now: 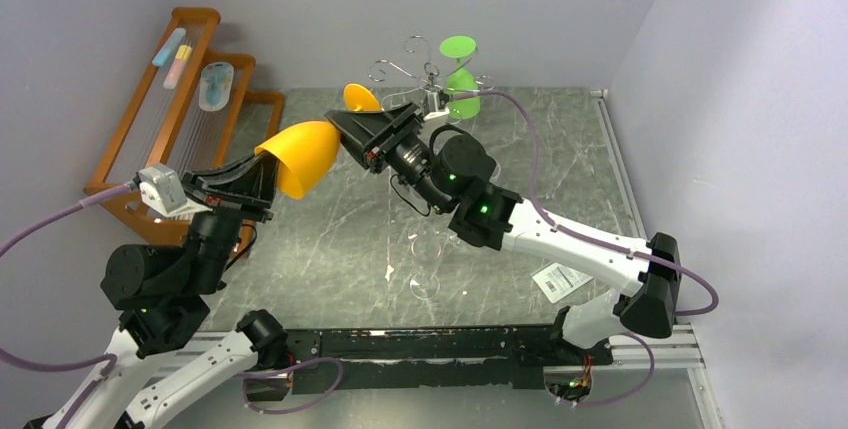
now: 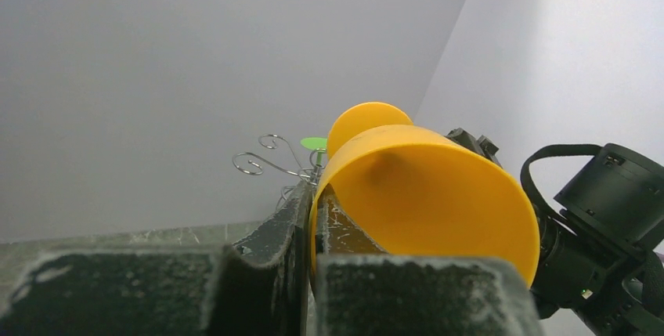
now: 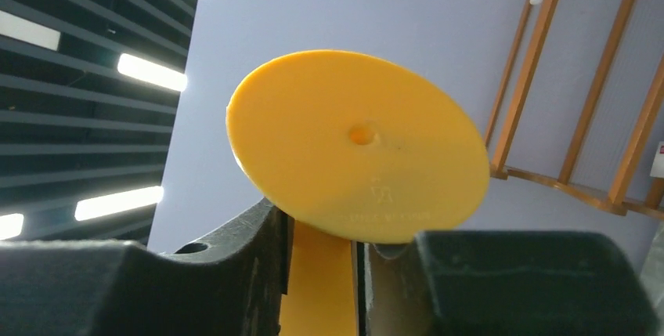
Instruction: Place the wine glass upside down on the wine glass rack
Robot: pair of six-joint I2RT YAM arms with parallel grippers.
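Top external view has the yellow wine glass (image 1: 305, 154) lying sideways in the air between the two arms, so I'd call this mid-handover. The left gripper (image 1: 268, 177) is pinching the wall of the bowl at the rim. The left wrist view shows that thin yellow wall squeezed right between its fingers.

The stem runs away from that hand toward the right gripper (image 1: 352, 131), whose fingers sit either side of it, just short of the round foot. In the right wrist view the stem pretty much fills the slot between them. Honestly I can't tell if they're actually clamped on it or just hugging it with a sliver of gap.

Progress wise, the glass is up off the table, so that part's done. It's not on the wine glass rack (image 1: 383, 72) yet. The chrome stand is just beyond the right gripper's fingertips, with free curled arms on the side nearest the hand. A green glass (image 1: 462, 89) hangs there foot-up, further off.

My guess at what's left:
- the right hand gets a firm hold on the stem
- the left lets go of the bowl
- the glass goes bowl-down and the foot slides into a free curl
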